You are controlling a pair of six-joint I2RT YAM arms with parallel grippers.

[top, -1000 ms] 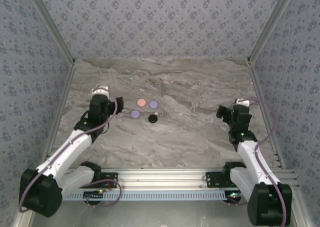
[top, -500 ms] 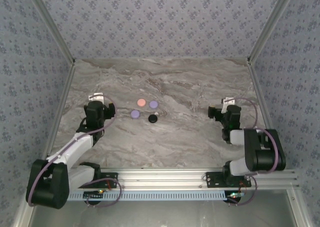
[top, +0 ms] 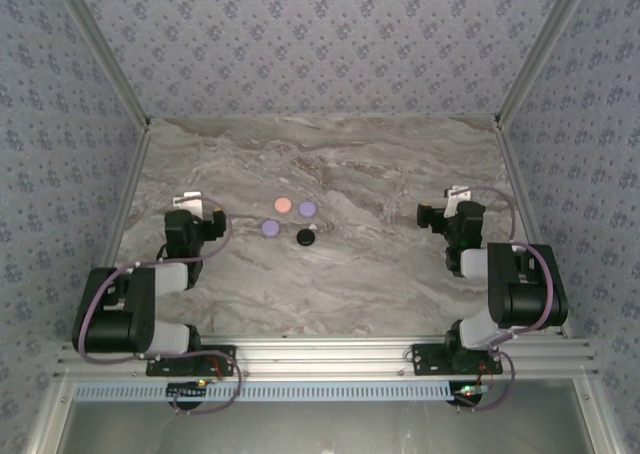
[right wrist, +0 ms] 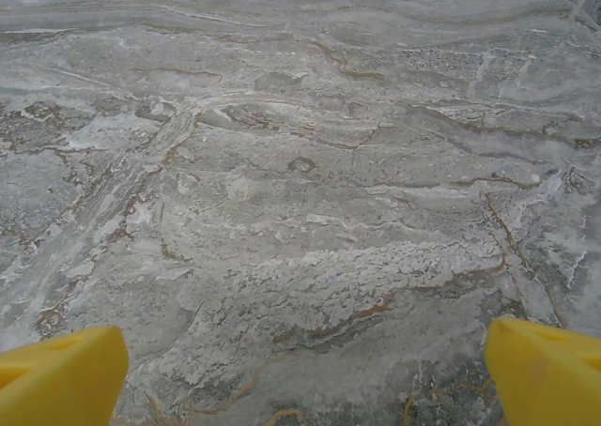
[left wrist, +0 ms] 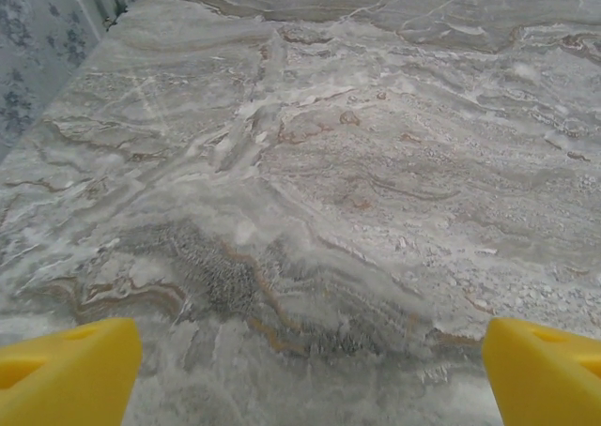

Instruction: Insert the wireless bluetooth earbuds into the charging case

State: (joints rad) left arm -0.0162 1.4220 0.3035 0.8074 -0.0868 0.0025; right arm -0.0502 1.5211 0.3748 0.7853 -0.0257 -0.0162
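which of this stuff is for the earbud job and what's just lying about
For the job: pink case, far lilac case, near lilac case, black case, left gripper, right gripper.
Just there: marble table, patterned walls, metal rail.

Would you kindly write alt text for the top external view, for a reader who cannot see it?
Four small round cases cluster left of centre on a marbled table: a pink case, two lilac cases and a black case. Both arms are folded near the front edge, the left tool and right tool well apart from the cases.
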